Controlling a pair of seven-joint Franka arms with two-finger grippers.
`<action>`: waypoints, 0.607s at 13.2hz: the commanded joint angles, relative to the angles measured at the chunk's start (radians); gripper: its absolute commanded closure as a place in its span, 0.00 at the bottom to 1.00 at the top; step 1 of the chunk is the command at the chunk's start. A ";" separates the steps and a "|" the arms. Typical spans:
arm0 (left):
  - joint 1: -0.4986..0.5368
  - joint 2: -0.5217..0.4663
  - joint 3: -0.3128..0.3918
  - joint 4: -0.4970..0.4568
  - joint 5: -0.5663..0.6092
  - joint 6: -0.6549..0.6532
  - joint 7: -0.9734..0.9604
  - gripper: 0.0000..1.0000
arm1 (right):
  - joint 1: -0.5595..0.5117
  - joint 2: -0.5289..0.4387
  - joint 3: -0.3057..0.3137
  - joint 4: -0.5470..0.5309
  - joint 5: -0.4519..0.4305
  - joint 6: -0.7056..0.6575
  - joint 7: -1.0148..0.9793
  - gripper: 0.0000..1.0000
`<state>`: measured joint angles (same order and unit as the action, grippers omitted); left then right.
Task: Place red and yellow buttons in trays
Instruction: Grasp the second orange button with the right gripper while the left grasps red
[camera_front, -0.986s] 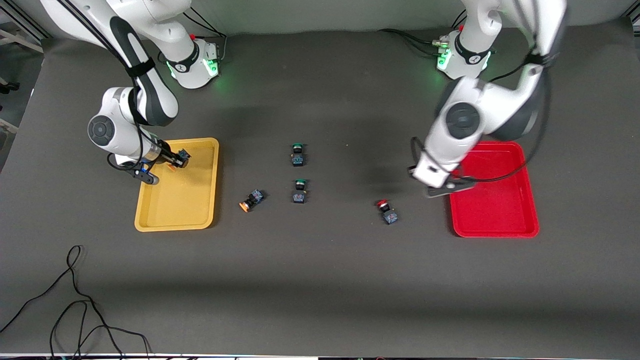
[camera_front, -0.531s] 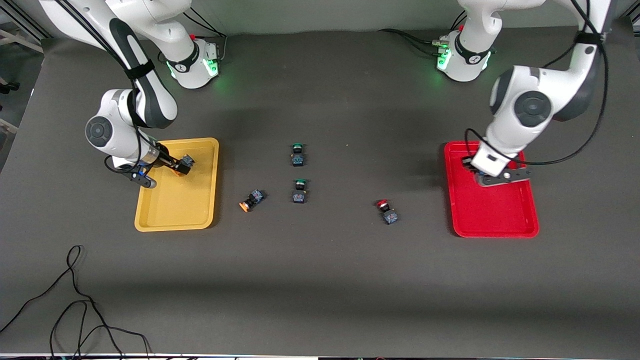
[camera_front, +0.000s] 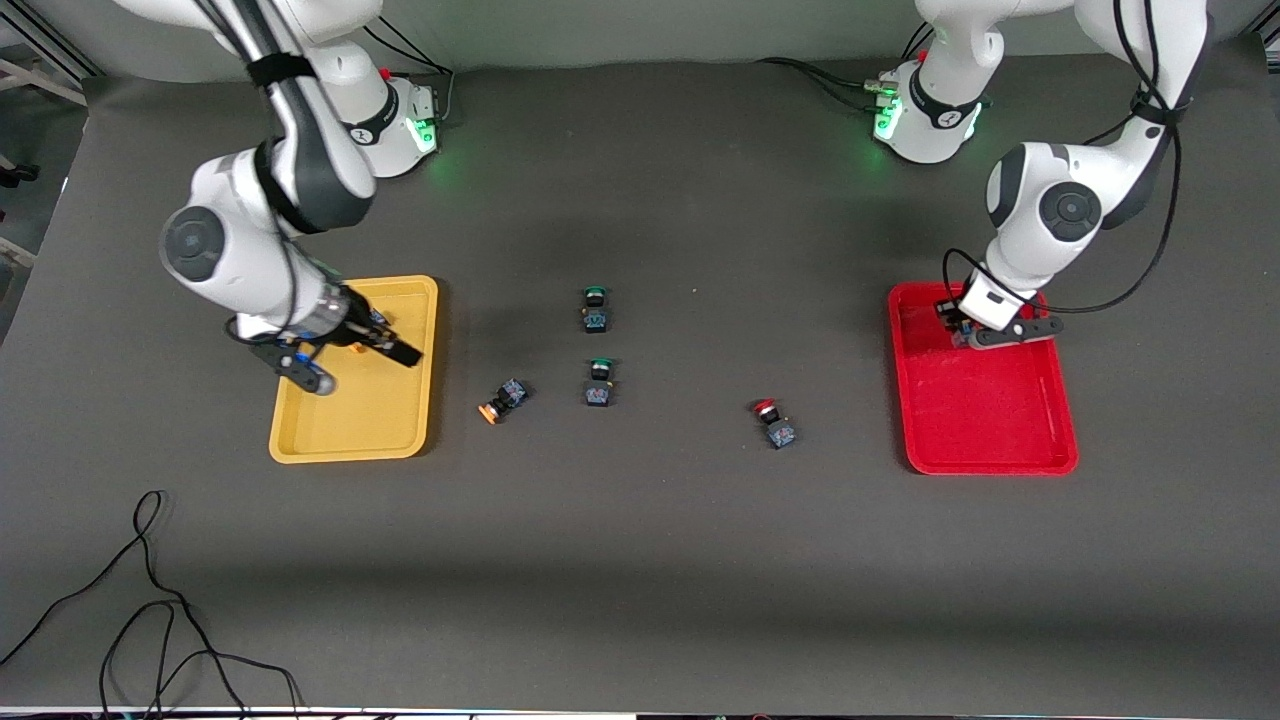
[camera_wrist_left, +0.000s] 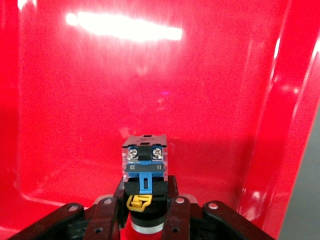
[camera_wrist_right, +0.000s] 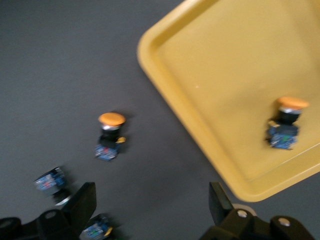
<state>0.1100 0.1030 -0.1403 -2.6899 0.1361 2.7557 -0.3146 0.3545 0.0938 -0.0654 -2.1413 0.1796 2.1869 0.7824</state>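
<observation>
the left pincer (camera_front: 962, 328) grips a red-capped push-button switch (camera_wrist_left: 144, 172) low inside the shallow red plastic tray (camera_front: 990, 420). the right pincer (camera_wrist_right: 150, 205), spread wide and empty, hovers over the shallow yellow plastic tray (camera_front: 350, 425), where an orange-capped push-button switch (camera_wrist_right: 285, 122) lies.

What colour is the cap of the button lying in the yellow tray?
Orange-yellow cap on the button; the right wrist view shows it best.

White arms, dark grey joint caps, black cables, green-lit bases, black tools.
</observation>
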 joint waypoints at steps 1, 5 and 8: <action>0.011 -0.040 -0.012 -0.056 0.008 0.028 0.003 0.84 | -0.005 0.165 0.079 0.162 0.024 -0.013 0.125 0.00; -0.001 -0.048 -0.019 0.034 0.007 -0.008 -0.003 0.00 | 0.006 0.320 0.116 0.192 0.012 0.115 0.192 0.00; -0.079 0.009 -0.036 0.311 -0.001 -0.256 -0.015 0.00 | 0.015 0.420 0.116 0.157 0.021 0.256 0.224 0.00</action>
<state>0.0918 0.0804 -0.1705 -2.5639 0.1357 2.6650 -0.3147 0.3591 0.4530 0.0511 -1.9860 0.1807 2.3676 0.9634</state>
